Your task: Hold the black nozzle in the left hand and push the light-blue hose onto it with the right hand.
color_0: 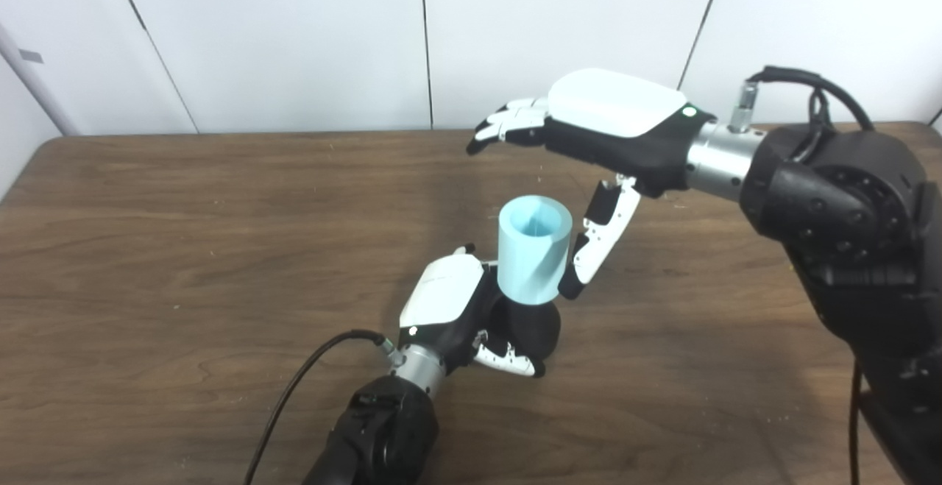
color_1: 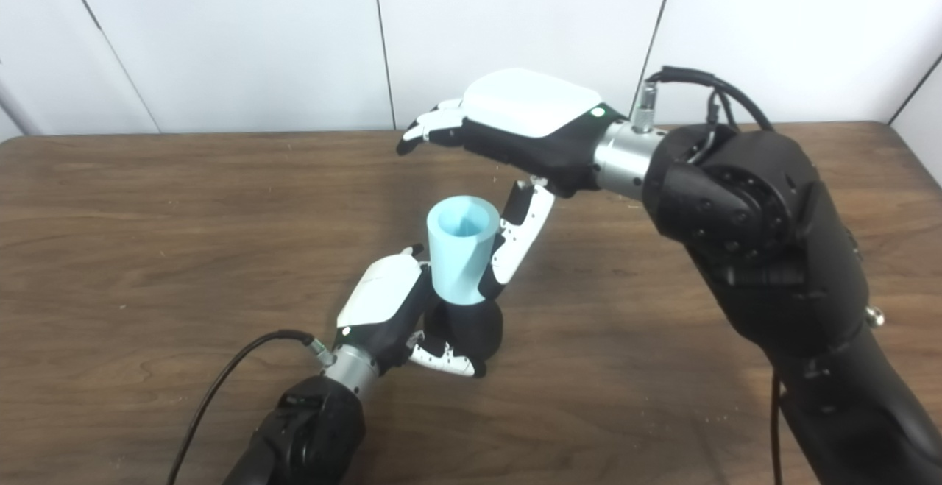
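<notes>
My left hand (color_0: 456, 308) is shut on the black nozzle (color_0: 533, 330) near the middle of the table and holds it upright. The light-blue hose (color_0: 533, 249), a short wide tube, sits on top of the nozzle with its open end up. My right hand (color_0: 589, 128) is open above and to the right of the hose, fingers stretched out to the left. Its thumb (color_0: 600, 246) hangs down beside the hose's right wall; I cannot tell if it touches. The same scene shows in the right eye view, with the hose (color_1: 460, 249) above the nozzle (color_1: 471, 330).
The brown wooden table (color_0: 184, 249) spreads to the left and right of the hands. A black cable (color_0: 294, 389) runs from the left wrist to the front edge. A white panelled wall (color_0: 294, 36) stands behind the table.
</notes>
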Robot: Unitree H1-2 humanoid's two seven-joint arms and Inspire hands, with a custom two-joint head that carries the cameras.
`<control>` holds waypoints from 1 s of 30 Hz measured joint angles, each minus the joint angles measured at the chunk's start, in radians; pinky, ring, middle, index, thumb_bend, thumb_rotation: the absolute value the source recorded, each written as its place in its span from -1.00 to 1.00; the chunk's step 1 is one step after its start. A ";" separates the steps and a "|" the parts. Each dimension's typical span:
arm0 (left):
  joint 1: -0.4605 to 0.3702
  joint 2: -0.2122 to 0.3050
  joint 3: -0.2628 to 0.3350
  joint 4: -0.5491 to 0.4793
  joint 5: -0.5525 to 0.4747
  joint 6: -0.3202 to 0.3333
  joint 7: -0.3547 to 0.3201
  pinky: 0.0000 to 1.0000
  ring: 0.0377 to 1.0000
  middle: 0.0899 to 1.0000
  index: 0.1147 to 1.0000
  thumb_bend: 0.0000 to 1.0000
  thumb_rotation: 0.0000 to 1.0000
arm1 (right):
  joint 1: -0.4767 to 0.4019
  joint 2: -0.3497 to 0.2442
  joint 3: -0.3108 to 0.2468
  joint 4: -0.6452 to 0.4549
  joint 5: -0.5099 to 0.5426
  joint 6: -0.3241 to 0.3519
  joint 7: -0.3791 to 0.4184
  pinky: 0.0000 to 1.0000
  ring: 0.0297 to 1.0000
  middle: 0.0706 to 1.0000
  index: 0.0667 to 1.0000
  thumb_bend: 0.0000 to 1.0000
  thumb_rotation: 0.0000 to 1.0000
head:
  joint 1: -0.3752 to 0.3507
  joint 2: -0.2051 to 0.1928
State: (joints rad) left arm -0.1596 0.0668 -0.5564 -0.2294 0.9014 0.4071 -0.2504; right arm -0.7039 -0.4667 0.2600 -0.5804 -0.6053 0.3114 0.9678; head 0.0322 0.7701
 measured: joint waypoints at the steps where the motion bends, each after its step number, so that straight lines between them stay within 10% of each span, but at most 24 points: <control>1: 0.000 0.000 0.000 0.000 0.000 0.000 0.000 1.00 0.50 -0.13 -0.14 0.05 -1.00 | 0.008 -0.001 -0.009 0.000 0.008 -0.002 -0.011 0.70 0.87 0.81 0.72 0.94 -0.07 | 0.000 0.000; 9: 0.001 0.000 0.000 0.000 0.000 0.000 0.000 1.00 0.51 -0.12 -0.15 0.05 -1.00 | 0.065 -0.001 -0.094 -0.044 0.088 -0.015 -0.113 0.70 0.79 0.73 0.68 0.81 0.00 | 0.003 0.000; 16: -0.001 0.006 0.001 0.000 -0.004 0.000 -0.001 1.00 0.58 -0.13 -0.14 0.05 -1.00 | 0.170 -0.062 -0.103 -0.074 0.162 -0.133 -0.172 0.75 0.83 0.81 0.69 0.50 0.95 | 0.008 0.003; 22: 0.000 0.009 0.005 0.000 -0.011 0.000 -0.001 1.00 0.59 -0.08 -0.17 0.05 -1.00 | 0.213 -0.101 -0.111 -0.142 0.247 -0.116 -0.173 0.86 0.92 0.94 0.77 0.45 1.00 | 0.006 0.003; 30: 0.002 0.009 0.008 0.000 -0.013 0.000 -0.001 1.00 0.59 -0.08 -0.17 0.05 -1.00 | 0.354 -0.109 -0.110 -0.075 0.284 -0.286 -0.234 1.00 1.00 1.00 0.86 0.44 1.00 | 0.008 0.005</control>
State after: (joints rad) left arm -0.1574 0.0756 -0.5481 -0.2296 0.8880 0.4074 -0.2510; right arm -0.3499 -0.5758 0.1501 -0.6550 -0.3210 0.0259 0.7335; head 0.0399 0.7747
